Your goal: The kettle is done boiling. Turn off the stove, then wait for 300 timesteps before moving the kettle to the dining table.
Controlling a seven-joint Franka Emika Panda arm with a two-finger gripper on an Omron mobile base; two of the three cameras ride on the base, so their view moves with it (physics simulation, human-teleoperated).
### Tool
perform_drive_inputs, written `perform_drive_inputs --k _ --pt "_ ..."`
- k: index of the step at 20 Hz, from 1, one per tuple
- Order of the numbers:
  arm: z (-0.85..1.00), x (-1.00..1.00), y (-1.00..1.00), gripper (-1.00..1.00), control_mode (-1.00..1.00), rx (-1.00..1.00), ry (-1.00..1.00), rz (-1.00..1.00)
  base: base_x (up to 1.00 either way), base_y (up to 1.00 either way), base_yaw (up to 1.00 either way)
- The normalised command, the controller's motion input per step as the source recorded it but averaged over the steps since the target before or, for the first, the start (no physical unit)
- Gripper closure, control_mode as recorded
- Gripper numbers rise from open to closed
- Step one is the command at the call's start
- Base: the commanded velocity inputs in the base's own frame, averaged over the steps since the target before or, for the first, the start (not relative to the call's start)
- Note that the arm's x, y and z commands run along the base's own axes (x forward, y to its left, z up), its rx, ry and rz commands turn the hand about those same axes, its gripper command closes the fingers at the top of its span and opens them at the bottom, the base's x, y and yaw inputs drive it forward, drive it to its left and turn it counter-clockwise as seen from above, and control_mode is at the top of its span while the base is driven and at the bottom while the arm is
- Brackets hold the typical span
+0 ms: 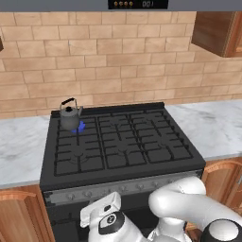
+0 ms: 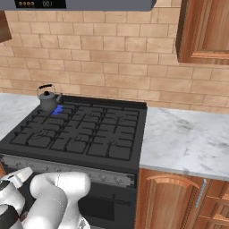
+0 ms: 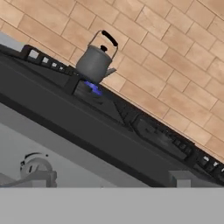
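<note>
Kettle (image 1: 70, 116) sits on stove (image 1: 123, 142) back-left over blue flame (image 1: 81, 126), brick wall (image 1: 118, 66) close behind; grates ahead bare; gripper (image 3: 109, 181) jaws wide, holding nothing.

A glossy white robot arm (image 1: 182, 203) of rounded, tube-like segments, its joints capped in dark grey and black. One round dark cap with a pale ring and small white mark (image 1: 111, 220) faces the camera; another grey domed cap (image 1: 224, 231) sits at lower right.
</note>
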Motion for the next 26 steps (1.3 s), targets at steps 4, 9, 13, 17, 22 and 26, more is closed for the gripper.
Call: perform_drive_inputs --k 4,9,13,17,22,26 --pt "-0.07 0.03 0.33 -1.0 -1.0 -0.01 -0.08 -0.07 0.0 0.0 0.0" --pt "-0.31 0.2 0.17 -1.0 -1.0 0.0 -0.05 -0.04 0.0 0.0 0.0" --pt "-0.29 0.27 0.1 -1.0 -1.0 0.0 -0.07 0.0 0.0 0.0 0.0" --pt "-0.24 0.31 0.1 -1.0 -1.0 0.0 -0.06 -0.01 0.0 0.0 0.0" --pt "-0.23 0.26 0.14 -1.0 -1.0 0.0 -0.05 0.0 0.0 0.0 0.0" --pt "-0.23 0.26 0.14 -1.0 -1.0 0.0 -0.03 0.0 0.0 0.0 0.0"
